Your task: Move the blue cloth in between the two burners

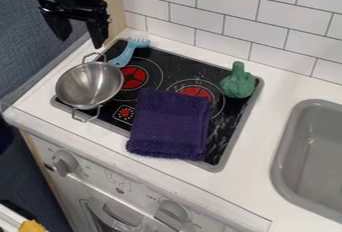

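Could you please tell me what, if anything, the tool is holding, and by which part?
Nothing is held: the tool hangs open and empty, and the cloth lies on the stove.

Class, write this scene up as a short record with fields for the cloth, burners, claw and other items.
Cloth: dark blue-purple, on the front of the stove, partly over the right burner
Left burner: red centre uncovered
Claw: open, upper left of view
Metal bowl: stove's left side
Blue brush: back left
Green object: right of both burners
Sink: far right
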Tool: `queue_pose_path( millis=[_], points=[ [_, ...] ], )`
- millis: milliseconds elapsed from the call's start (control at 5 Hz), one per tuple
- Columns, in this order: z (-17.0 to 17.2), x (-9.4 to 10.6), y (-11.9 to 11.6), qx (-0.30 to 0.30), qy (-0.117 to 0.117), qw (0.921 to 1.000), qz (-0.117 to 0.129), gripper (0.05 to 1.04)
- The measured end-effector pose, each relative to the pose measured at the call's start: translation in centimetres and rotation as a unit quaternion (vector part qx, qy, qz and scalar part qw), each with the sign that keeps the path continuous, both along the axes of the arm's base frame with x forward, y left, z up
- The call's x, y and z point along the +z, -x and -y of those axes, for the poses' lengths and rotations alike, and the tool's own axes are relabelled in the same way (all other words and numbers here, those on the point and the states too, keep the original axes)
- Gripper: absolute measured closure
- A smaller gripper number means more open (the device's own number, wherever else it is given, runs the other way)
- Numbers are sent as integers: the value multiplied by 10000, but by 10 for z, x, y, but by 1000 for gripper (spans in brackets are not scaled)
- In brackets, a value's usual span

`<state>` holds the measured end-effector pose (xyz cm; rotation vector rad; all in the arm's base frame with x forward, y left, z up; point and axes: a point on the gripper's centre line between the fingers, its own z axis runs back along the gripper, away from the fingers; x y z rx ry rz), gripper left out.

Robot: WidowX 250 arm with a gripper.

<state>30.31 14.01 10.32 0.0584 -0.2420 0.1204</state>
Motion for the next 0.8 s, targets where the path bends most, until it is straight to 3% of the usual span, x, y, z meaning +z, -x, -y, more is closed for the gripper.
queue_pose_path(
  millis=[200,600,800],
  points=[
    [3,-10,3,-2,88,9999,-145,79],
    [96,1,27,-1065,140,9942,70,79],
    [132,-18,36,-1389,116,9902,-95,79]
  ],
)
